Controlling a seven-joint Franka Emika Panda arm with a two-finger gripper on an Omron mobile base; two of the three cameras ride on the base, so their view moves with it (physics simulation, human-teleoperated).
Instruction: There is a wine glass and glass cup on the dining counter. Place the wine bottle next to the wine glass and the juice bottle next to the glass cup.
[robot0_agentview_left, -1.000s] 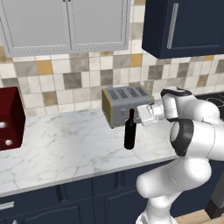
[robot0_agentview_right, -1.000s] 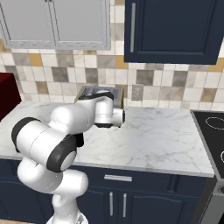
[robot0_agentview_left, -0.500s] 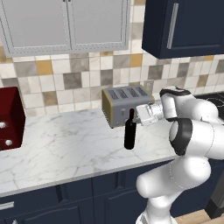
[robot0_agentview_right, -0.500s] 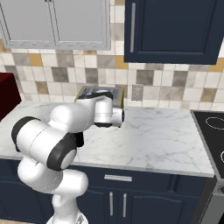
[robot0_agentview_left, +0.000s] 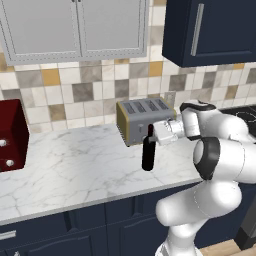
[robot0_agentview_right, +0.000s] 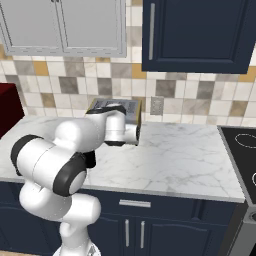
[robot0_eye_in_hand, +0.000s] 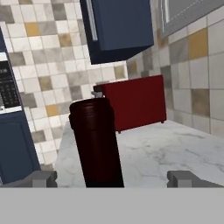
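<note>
Tool (robot0_eye_in_hand: 109, 177) nearer, astride wine bottle (robot0_eye_in_hand: 96, 144)

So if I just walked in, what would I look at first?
Probably the big white robot arm reaching over the marble counter, with its open gripper right by the top of a tall dark wine bottle. The bottle stands upright in front of a silver toaster by the tiled wall. You'd also spot the dark red box at the far left of the counter.
</note>
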